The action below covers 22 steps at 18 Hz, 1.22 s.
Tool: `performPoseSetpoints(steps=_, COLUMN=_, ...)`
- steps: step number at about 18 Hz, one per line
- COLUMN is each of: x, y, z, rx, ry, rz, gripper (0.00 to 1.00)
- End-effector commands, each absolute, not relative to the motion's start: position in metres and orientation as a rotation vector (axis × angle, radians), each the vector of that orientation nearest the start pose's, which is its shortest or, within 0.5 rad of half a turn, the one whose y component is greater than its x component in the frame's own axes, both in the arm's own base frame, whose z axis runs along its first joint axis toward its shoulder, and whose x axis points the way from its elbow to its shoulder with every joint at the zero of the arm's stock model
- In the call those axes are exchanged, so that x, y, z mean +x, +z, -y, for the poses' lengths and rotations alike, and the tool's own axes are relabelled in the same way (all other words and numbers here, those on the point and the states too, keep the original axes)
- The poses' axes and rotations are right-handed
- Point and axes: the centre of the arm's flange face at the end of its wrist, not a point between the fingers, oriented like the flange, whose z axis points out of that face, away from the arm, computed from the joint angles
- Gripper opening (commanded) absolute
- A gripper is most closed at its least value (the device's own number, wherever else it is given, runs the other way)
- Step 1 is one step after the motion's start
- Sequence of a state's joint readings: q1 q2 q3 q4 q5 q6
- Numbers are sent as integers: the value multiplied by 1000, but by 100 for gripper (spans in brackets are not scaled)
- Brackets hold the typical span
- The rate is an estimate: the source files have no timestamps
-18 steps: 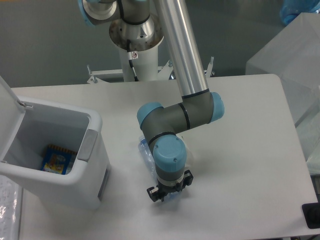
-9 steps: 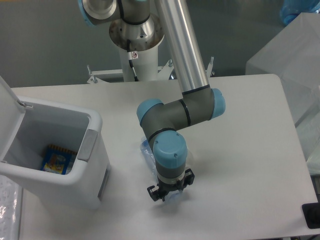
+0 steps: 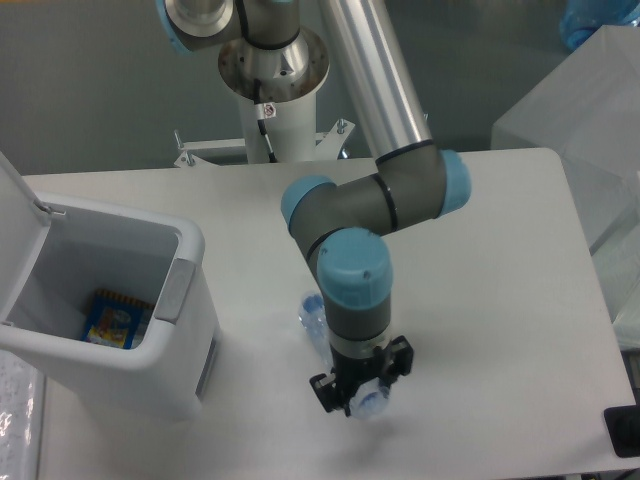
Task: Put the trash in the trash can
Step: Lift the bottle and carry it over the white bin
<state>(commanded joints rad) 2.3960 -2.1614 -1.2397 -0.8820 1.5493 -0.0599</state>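
Gripper (image 3: 360,392): shifted away from the trash can (image 3: 150,370), toward the front edge of the table; now farther from the can's grey latch (image 3: 174,290) than a second ago.
Wrist and forearm: swung along with it, elbow joint moved farther from the trash can; blue wrist cap larger in view, seemingly raised.
Crushed plastic bottle (image 3: 372,402): carried along between the fingers; formerly stretched from beside the trash can to the gripper, now its near end farther from the can, one end poking out below the fingers.
Grip: clamped on the bottle as before.
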Motion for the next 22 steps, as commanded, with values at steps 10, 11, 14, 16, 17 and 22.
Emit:
performPoseSetpoints(steps=10, x=-447, y=512, z=-589, rx=-2187, ry=188, rz=923, gripper=65)
performPoseSetpoints(steps=11, x=-440, y=522, z=-589, rx=-2170, ry=194, rz=905, gripper=65)
performPoseSetpoints(steps=14, x=-411, y=559, z=-586, rx=-2135, ry=202, rz=856, gripper=65)
performPoseSetpoints(steps=16, x=-379, y=578, z=-588, rx=-2125, ry=192, rz=812, gripper=65)
performPoseSetpoints(steps=17, x=-371, y=585, z=-589, rx=-2120, ry=188, rz=799, gripper=65)
performPoseSetpoints(steps=22, x=-328, y=635, z=-582, rx=-2065, ry=198, rz=724, gripper=65)
